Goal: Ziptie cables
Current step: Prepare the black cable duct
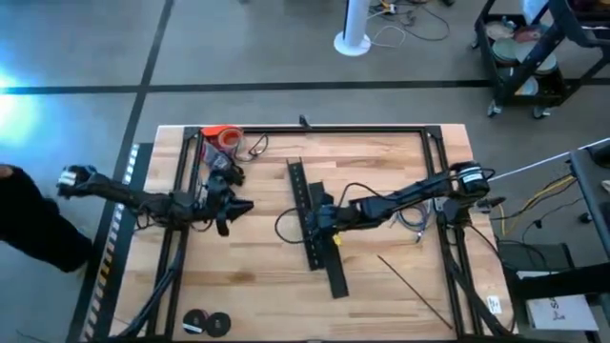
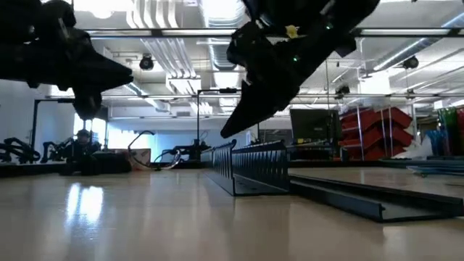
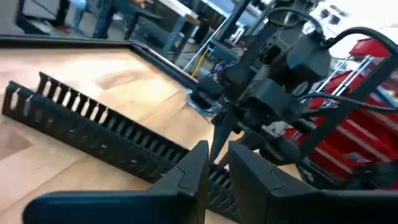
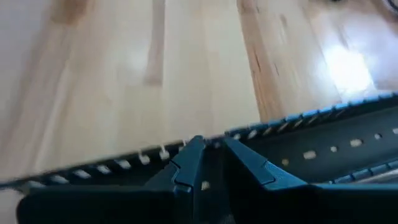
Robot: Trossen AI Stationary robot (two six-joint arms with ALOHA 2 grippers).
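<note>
The right gripper (image 1: 319, 221) hangs over the slotted bar (image 1: 307, 217) at mid-desk, jaws a little apart, gripping nothing; the cables (image 1: 412, 218), one loose bundle as far as the blur allows, lie behind it toward the right edge; the left gripper (image 1: 229, 208) waits well apart, jaws slightly open; one plain strip (image 1: 329, 257) lies beside the bar.

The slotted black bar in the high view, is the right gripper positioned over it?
Yes, the right gripper sits directly over the slotted black bar near the table's middle, while the left gripper waits apart from it.
</note>
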